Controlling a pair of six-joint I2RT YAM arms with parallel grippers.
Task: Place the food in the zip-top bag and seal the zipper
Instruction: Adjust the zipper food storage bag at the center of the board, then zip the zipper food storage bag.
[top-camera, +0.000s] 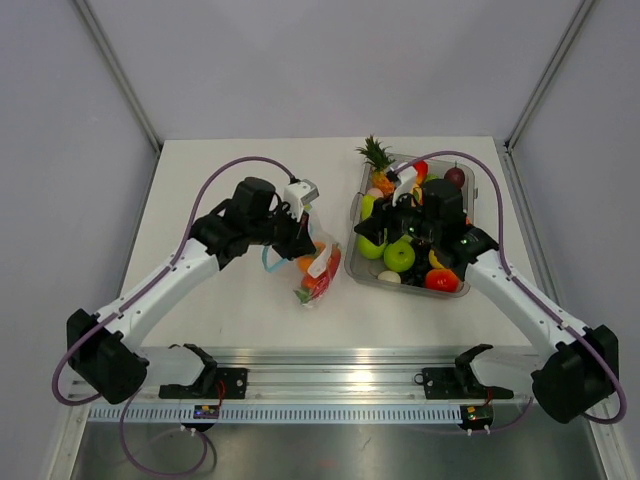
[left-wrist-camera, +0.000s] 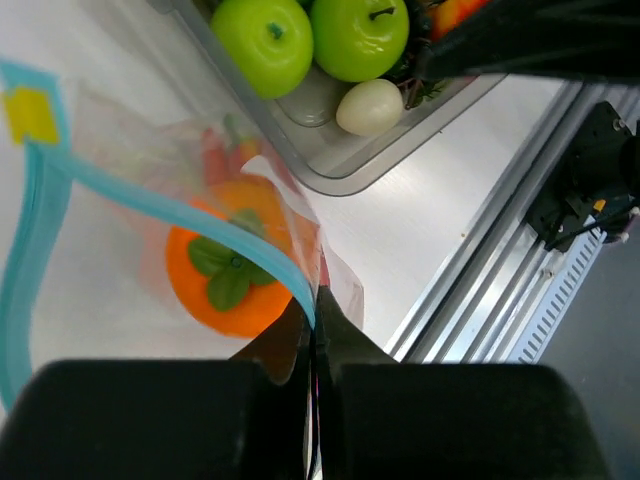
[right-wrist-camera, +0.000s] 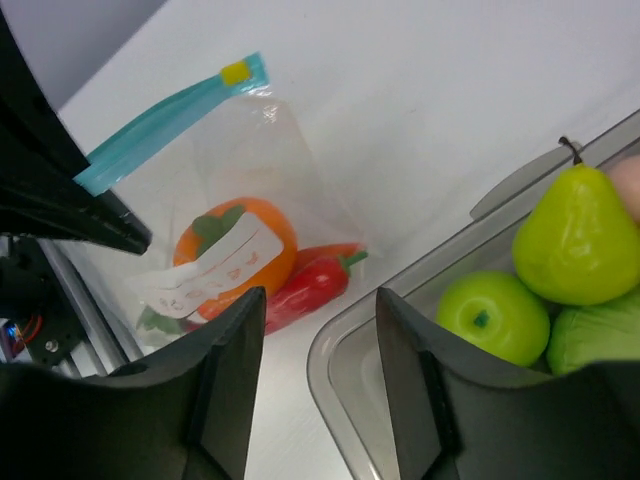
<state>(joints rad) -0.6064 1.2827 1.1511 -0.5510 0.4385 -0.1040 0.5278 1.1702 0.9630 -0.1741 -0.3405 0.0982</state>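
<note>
Left hand (left-wrist-camera: 314, 322) pinches the zipper (left-wrist-camera: 110, 183); right hand (right-wrist-camera: 318, 315) is spread. I'd slide steadily along it, pressing firmly.

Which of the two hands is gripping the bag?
The left hand, shut on the zip-top bag at its blue zipper; the right hand hangs open by the tray, holding nothing.

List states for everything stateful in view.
zip-top bag, holds several food pieces.
zipper, partly parted, not sealed.
red chili pepper, inside the bag.
orange pieces, inside the bag.
left end effector, shut on the zipper.
right end effector, open, empty.
tray, loaded, not held.
</note>
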